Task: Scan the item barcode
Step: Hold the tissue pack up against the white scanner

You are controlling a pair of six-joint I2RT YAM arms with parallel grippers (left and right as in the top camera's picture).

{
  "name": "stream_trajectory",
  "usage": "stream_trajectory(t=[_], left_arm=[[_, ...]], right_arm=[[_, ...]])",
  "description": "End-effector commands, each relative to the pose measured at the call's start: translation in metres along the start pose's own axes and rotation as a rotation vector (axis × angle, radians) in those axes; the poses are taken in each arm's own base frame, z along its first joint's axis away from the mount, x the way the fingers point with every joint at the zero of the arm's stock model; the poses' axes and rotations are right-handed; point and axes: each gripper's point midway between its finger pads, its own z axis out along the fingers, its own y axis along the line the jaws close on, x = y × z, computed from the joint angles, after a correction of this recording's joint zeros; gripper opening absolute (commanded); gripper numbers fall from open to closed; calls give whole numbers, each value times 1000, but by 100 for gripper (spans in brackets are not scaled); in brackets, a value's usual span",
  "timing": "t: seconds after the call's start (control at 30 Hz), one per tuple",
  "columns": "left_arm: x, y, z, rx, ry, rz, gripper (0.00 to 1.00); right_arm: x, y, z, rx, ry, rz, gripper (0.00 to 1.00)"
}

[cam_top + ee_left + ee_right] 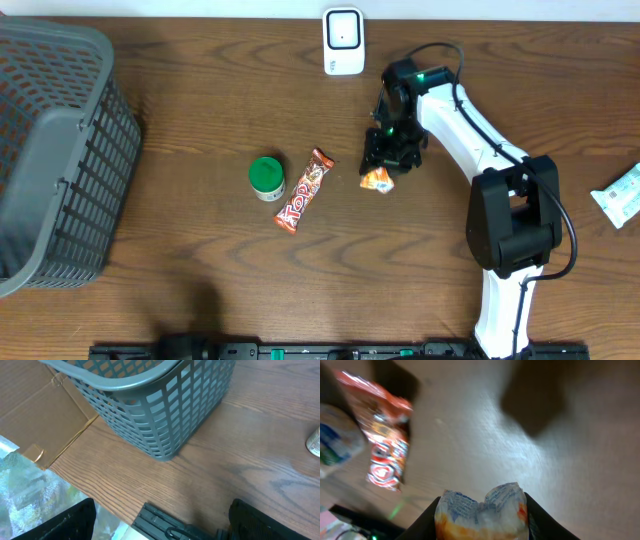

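Over the brown wooden surface (200, 300), the right hand (388, 160) is right of centre and toward the far side. Its two dark fingers (427, 522) press against both sides of a small orange-and-white crinkled packet (377, 181). The wrist view shows the packet filling the narrow gap between them. The packet is off the surface.

A white boxy barcode scanner (343, 40) stands at the far edge, near the packet and a little to its left, apart from the hand.

Left of the packet lies a red-and-orange wrapped candy bar (303, 190), set on a diagonal. Just beside it, further left, stands a green-lidded round can (266, 177). A grey slatted plastic basket (60, 150) fills the far left. A white-and-green flat packet (620, 194) lies at the right edge, well apart from the rest.

The left hand (160, 512) is seen only by its own camera. It is spread wide with nothing between its dark fingers (65, 522), and it is high over the near left part of the surface, facing the basket. A brown cardboard sheet (35, 405) lies below the surface edge there.
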Motion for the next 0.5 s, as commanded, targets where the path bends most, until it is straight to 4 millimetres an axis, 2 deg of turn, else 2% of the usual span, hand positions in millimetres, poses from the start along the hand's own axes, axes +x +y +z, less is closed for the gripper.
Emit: stream_trajectory(t=[0.0, 0.13, 0.3, 0.47], left_arm=[[18, 4, -2, -14, 58, 24, 86], [18, 4, -2, -14, 58, 23, 86], [18, 4, -2, -14, 58, 23, 86], [18, 4, -2, -14, 58, 24, 86]], right_arm=[[-21, 21, -20, -44, -87, -37, 29], [-45, 43, -49, -68, -206, -126, 30], [-84, 59, -89, 13, -430, -212, 29], [-115, 89, -113, 26, -628, -327, 36]])
